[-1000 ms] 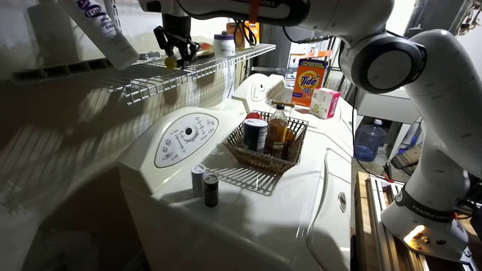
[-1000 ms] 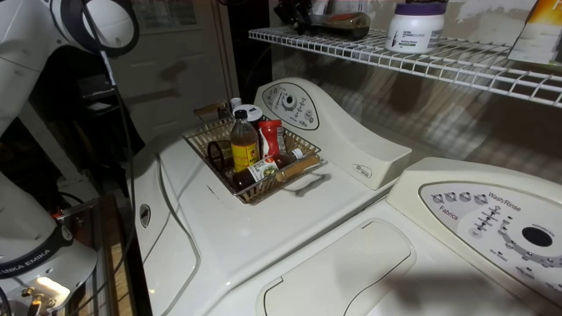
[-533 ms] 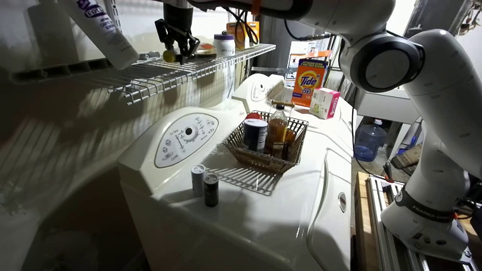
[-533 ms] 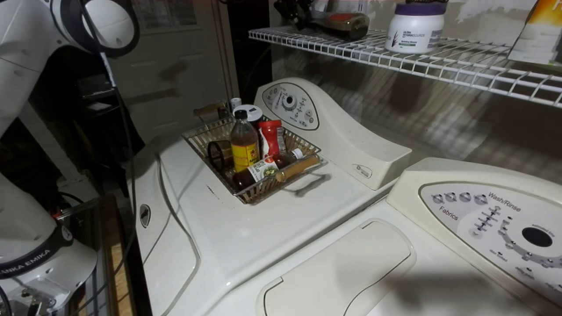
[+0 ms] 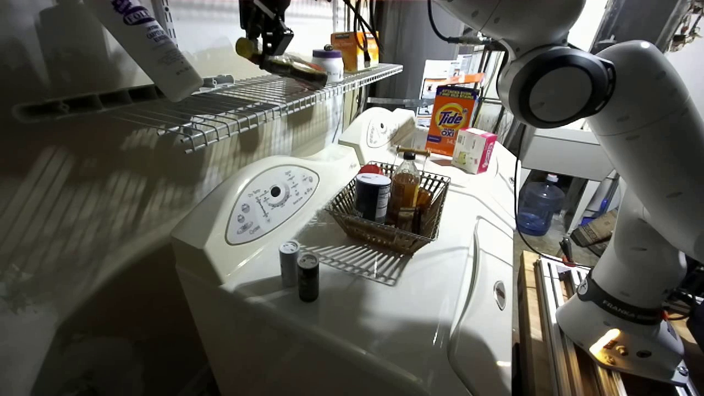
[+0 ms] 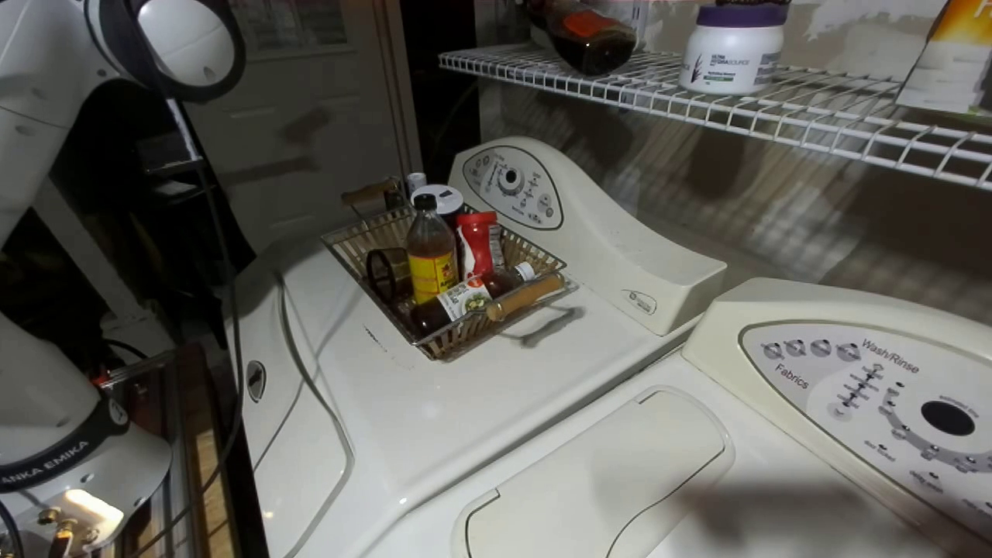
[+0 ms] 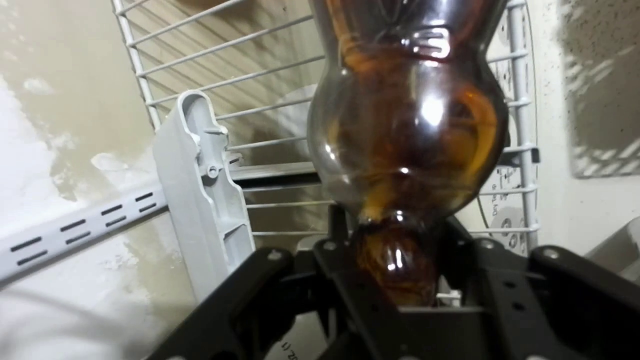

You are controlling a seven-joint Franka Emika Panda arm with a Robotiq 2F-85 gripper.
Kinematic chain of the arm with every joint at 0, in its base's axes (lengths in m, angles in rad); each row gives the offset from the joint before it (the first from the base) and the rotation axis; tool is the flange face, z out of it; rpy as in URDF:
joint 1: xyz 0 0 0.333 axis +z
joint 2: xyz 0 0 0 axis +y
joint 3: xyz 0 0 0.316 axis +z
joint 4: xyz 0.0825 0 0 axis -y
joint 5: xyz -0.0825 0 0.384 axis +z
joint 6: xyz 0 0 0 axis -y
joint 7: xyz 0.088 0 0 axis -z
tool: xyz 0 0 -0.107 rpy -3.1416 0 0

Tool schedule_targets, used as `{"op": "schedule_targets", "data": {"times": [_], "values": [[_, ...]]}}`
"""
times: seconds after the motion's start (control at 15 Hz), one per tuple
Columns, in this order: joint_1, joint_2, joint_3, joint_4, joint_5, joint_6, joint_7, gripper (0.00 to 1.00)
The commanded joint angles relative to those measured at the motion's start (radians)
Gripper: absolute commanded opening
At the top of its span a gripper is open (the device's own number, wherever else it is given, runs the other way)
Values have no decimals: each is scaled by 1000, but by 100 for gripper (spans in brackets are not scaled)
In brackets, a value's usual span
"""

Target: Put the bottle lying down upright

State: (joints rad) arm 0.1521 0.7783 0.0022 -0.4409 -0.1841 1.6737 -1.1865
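The bottle [image 5: 297, 70] is amber-orange and dark brown glass. It hangs tilted over the wire shelf, neck end raised and base low near the shelf wires; I cannot tell whether the base touches them. My gripper [image 5: 271, 47] is shut around its neck, with a yellow round cap [image 5: 247, 49] sticking out beyond the fingers. In an exterior view the bottle's dark base [image 6: 595, 43] faces the camera, and the gripper is mostly cut off by the top edge. In the wrist view the bottle [image 7: 407, 125] extends forward from between the gripper's fingers [image 7: 395, 230].
The wire shelf [image 6: 674, 111] also bears a white jar with purple lid [image 5: 328, 65], an orange box [image 5: 349, 47] and a grey plastic piece [image 7: 195, 200]. A white bottle with purple lettering [image 5: 148, 49] is at the near end. Below, a basket [image 5: 379, 234] holds several containers.
The gripper first rose slightly, then lifted the neck end. The bottle went from lying on the shelf to tilted, its base swinging toward the jar in an exterior view.
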Motion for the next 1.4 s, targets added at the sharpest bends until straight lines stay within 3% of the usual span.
{"op": "schedule_targets", "data": {"times": [0.0,0.73,1.33], "values": [[-27,-28,21,-7,66,29,127,19],[-79,-42,60,0,164,185,474,19],[-93,-36,57,-3,160,316,680,19]]}}
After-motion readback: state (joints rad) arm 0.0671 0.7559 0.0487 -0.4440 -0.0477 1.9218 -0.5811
